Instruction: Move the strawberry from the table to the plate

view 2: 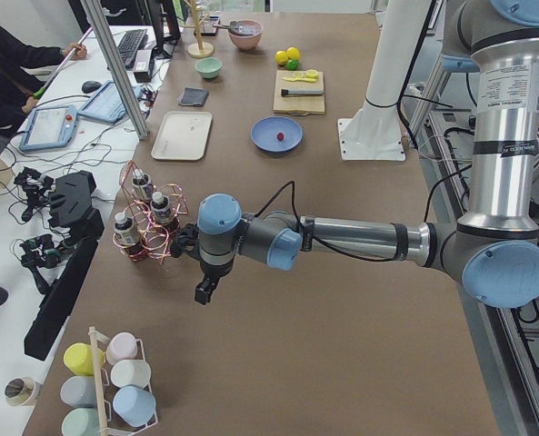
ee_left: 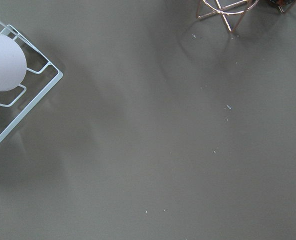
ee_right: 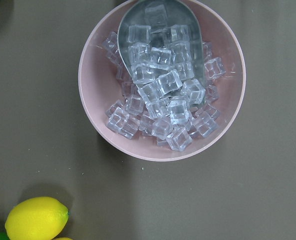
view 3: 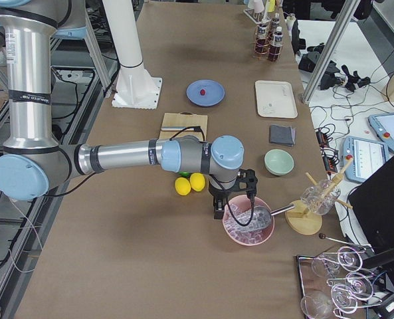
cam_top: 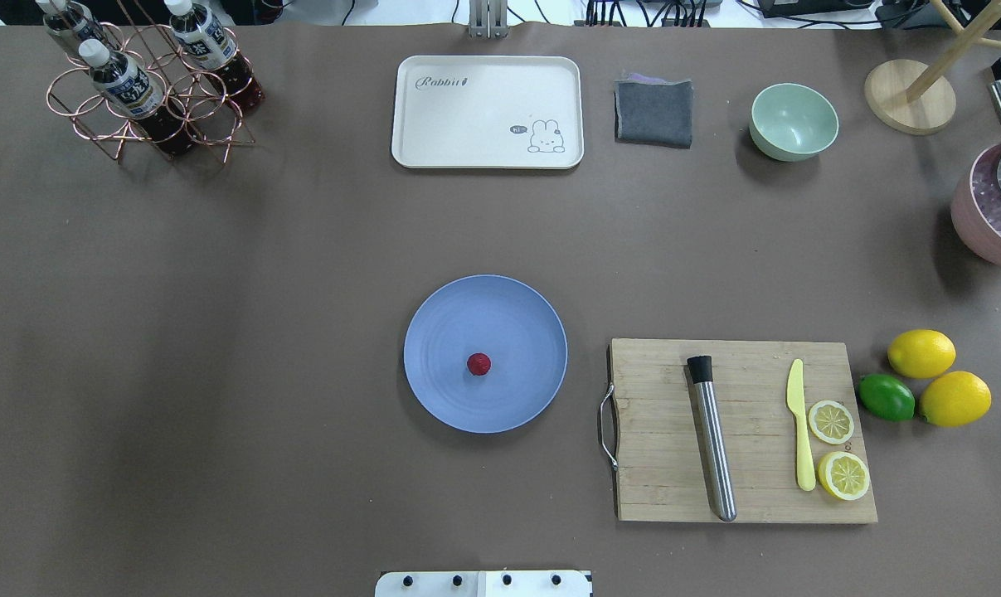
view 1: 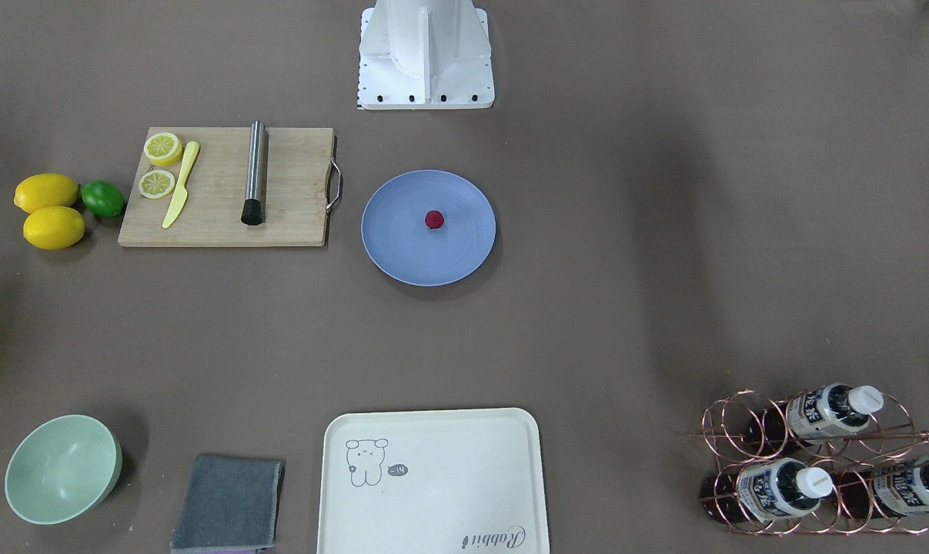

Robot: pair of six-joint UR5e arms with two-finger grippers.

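Note:
The small dark red strawberry (view 1: 434,219) (cam_top: 478,364) lies near the middle of the round blue plate (view 1: 402,250) (cam_top: 521,327), which rests on the brown table (view 1: 626,269). No arm is near it. Only the side views show the grippers. My left gripper (view 2: 205,291) hangs over the table's left end beside the copper bottle rack (view 2: 146,222). My right gripper (view 3: 218,211) hovers at the rim of a pink bowl of ice (view 3: 248,228) at the right end. I cannot tell whether either is open or shut. Neither wrist view shows any fingers.
A wooden cutting board (cam_top: 749,489) with a steel muddler (cam_top: 713,448), a yellow knife and lemon slices lies right of the plate. Two lemons (cam_top: 921,353) and a lime (cam_top: 886,397) sit beyond it. A cream tray (cam_top: 488,112), grey cloth (cam_top: 653,112) and mint bowl (cam_top: 793,121) line the far side.

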